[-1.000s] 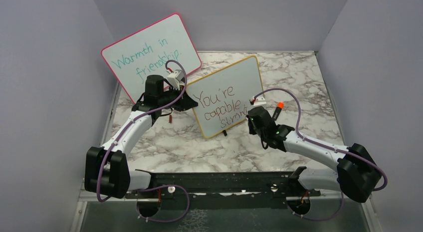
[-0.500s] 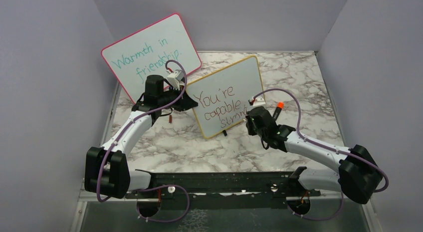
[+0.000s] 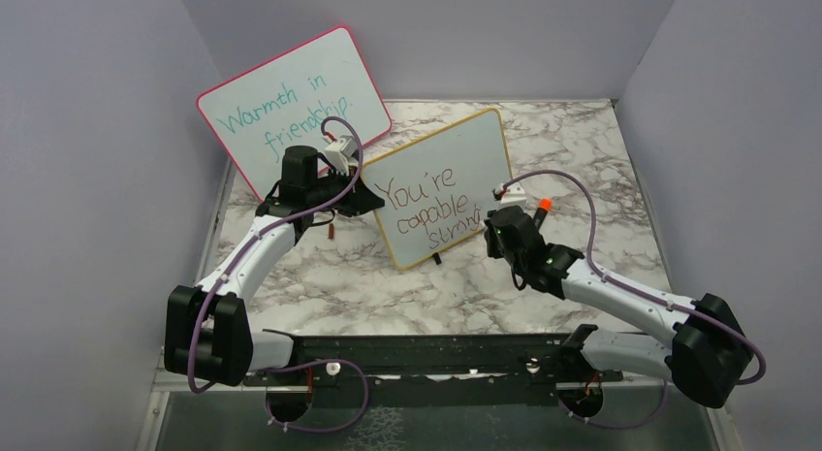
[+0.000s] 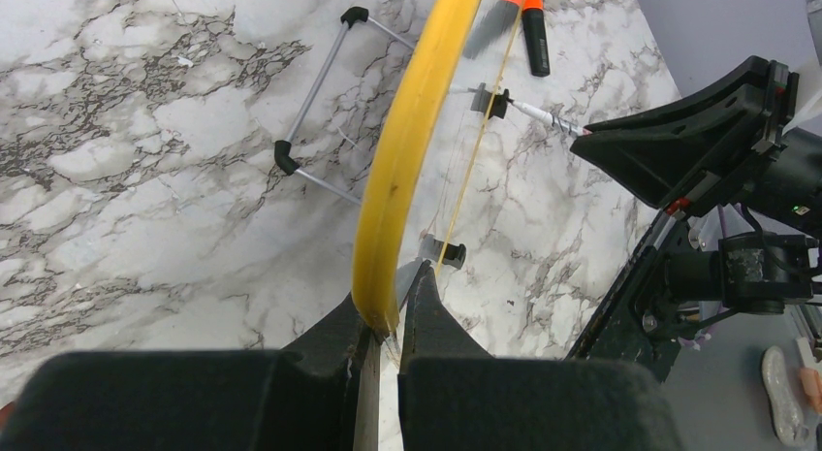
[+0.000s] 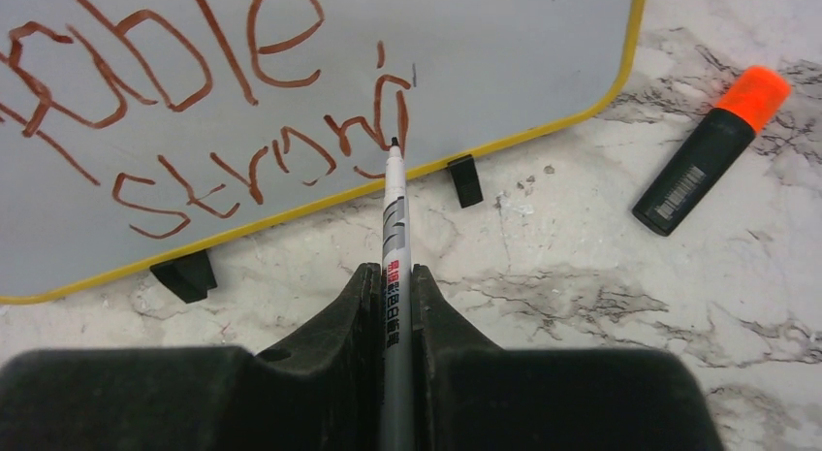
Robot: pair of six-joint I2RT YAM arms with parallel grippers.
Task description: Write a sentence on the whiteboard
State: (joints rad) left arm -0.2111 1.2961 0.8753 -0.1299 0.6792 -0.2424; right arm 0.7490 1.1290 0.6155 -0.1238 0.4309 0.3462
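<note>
Whiteboard (image 3: pixel 441 184) at mid-tabletop (image 3: pixel 582 150), standing tilted back on small black feet (image 5: pixel 184 274) and a wire prop (image 4: pixel 310 112), just right of and nearer than the pink board (image 3: pixel 291 107). The left fingers (image 4: pixel 431 315) are closed on the yellow frame at the board's left edge. The right fingers (image 5: pixel 354 306) are closed on the barrel of a slim pen (image 5: pixel 393 218), whose tip is just off the surface by the last letter of the sentence (image 3: pixel 426 209), near the lower right corner. A capped orange marker (image 5: pixel 708 150) lies on the tabletop to the right, apart from the board. The board appears to be a thin, stiff, light panel. Resting only on small feet over smooth marble, it would likely slide or tip away under pen pressure, so it needs bracing. The frame edge is the sound place to hold: it is rigid, narrow enough for the fingers, and clear of the glossy writing face, where contact would smear the ink. A hold far from the pen gives long leverage, so light strokes seem advisable. The pen is hard and smooth and may slip in the fingers if pressed hard.
</note>
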